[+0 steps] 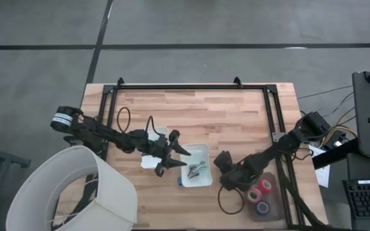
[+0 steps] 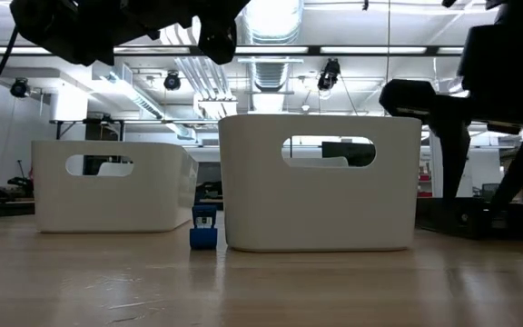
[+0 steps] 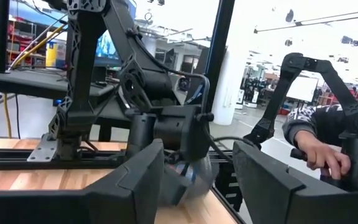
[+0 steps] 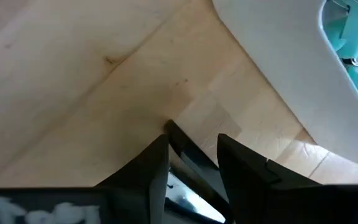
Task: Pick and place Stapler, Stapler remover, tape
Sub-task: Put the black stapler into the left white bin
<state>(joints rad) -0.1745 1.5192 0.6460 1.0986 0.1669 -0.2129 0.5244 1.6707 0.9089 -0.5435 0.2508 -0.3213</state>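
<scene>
My right gripper (image 4: 191,163) (image 1: 227,174) hovers just right of the nearer white tray (image 1: 198,168) and is part open over the black stapler (image 4: 180,155), whose light metal strip (image 4: 182,193) shows between the fingers. In that tray lie small teal and grey pieces (image 1: 196,168). My left gripper (image 1: 167,153) (image 3: 197,186) is open and held above the farther white tray (image 1: 151,149), touching nothing. The red (image 1: 265,187), pink (image 1: 254,194) and blue (image 1: 262,207) tape rolls sit on a dark mat at the table's right near corner. My right gripper has its two fingers (image 4: 146,169) part open over the stapler, and the stapler lies along them. One narrow end (image 4: 170,129) sticks out past the fingertips, slanting down toward the wood. The rest of the stapler is hidden behind the fingers.
A small blue object (image 2: 204,227) stands on the table between the two trays (image 2: 320,182) (image 2: 107,186). A white lampshade (image 1: 76,189) covers the near left corner. A black frame (image 1: 191,85) lines the table's far edge. A person's hand (image 3: 316,155) shows beyond the table.
</scene>
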